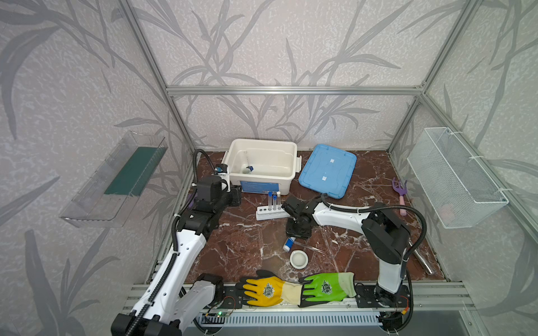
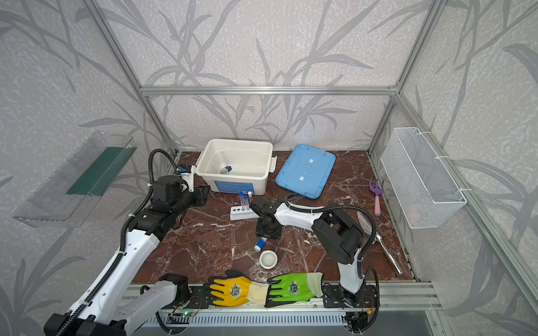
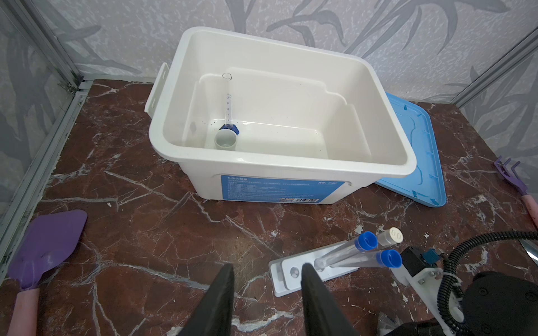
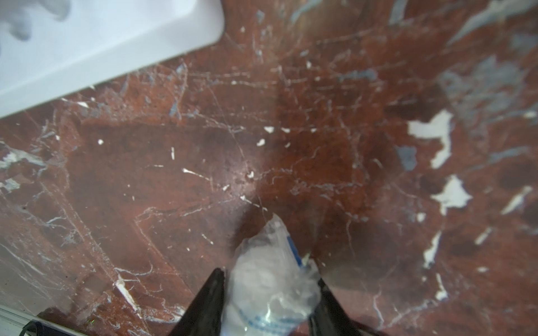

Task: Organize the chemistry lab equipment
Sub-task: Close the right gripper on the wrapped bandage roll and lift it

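Bin: blue-based vessel, dish. Rack: three tubes. Right gripper around vial.

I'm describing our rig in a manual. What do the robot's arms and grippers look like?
Both the left arm and right arm have white shells with black joint housings. A ribbed black cable loops along each. The left gripper and right gripper each end in two black, wedge-shaped fingers tapering to narrow tips.
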You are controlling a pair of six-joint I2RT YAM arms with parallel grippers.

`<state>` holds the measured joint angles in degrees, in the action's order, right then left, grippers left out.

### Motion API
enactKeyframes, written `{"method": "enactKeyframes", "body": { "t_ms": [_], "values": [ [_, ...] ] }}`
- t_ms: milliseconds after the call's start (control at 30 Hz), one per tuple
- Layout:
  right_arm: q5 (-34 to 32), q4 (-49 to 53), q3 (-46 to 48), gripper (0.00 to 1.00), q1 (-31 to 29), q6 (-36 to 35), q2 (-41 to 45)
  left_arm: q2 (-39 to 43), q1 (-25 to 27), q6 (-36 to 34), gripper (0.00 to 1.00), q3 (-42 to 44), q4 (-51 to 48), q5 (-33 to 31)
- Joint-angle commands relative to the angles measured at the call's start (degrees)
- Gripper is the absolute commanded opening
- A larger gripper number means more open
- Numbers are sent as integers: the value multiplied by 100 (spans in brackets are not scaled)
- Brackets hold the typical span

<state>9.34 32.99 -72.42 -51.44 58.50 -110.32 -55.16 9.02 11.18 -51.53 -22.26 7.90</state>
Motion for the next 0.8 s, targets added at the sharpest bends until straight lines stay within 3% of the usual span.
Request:
{"method": "enactKeyframes", "body": {
  "t_ms": [0,233,500,767],
  "values": [
    [6,134,-175,44,-36,-82,-149,0,-48,67,39,-16,55,55],
    [30,76,-268,28,-39,-193,-145,-39,-80,85,39,-15,73,99],
    [18,368,-351,28,49,-750,183,-93,-110,99,39,-6,108,167],
    [287,1000,-815,29,413,-2068,797,-136,-119,88,39,-42,106,286]
  ]
}}
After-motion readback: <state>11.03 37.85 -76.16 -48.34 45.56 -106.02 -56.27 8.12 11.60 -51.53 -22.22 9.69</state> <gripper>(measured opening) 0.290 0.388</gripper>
